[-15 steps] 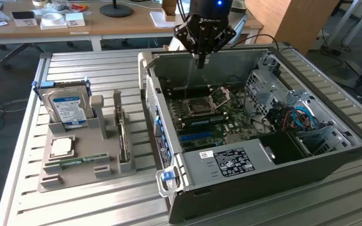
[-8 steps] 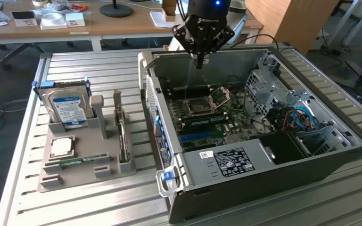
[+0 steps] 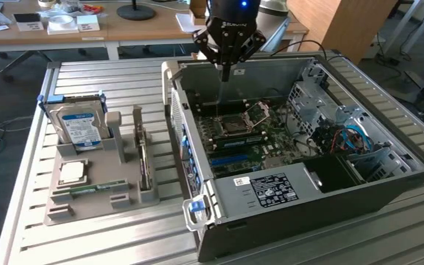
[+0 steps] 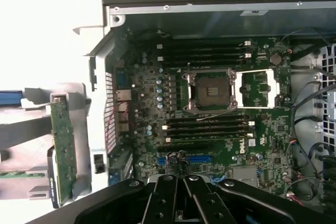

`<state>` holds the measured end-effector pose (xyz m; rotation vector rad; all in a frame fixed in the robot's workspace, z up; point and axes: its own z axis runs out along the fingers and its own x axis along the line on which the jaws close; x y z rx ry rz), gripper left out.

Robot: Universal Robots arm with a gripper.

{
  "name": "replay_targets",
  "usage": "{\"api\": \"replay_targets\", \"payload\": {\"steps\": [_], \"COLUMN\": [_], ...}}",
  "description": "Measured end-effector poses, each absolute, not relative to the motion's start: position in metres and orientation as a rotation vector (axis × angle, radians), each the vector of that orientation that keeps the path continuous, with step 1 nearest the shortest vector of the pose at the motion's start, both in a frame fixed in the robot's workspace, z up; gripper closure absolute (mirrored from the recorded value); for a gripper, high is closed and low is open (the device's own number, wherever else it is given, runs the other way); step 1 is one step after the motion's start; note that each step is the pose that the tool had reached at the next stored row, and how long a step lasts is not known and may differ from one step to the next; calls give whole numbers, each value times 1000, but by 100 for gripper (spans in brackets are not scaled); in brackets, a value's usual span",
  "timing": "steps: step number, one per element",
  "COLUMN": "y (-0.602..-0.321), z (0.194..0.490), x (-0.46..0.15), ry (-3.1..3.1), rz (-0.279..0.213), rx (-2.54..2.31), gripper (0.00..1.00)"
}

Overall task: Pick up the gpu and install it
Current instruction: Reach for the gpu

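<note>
The gripper (image 3: 225, 74) hangs clenched on nothing above the case (image 3: 344, 199), so a clean pick wants it squared to the thin upper edge of the gpu (image 3: 143, 157) standing in the rack (image 3: 94, 185).

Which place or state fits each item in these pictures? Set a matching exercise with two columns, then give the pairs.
1 gpu
2 hard drive
3 end effector
4 memory stick

A shut, above the open computer case
B low green strip, on edge in the grey holder
C standing on edge in a holder slot
D blue label, propped up in the holder

Pairs: 1-C, 2-D, 3-A, 4-B
</note>
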<state>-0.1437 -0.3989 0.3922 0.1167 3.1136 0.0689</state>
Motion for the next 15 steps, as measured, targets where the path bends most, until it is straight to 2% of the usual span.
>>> {"api": "replay_targets", "payload": {"steps": [15], "y": [-399], "z": [392], "x": [-163], "ry": [3114], "rz": [69], "rx": [117], "gripper": [89]}}
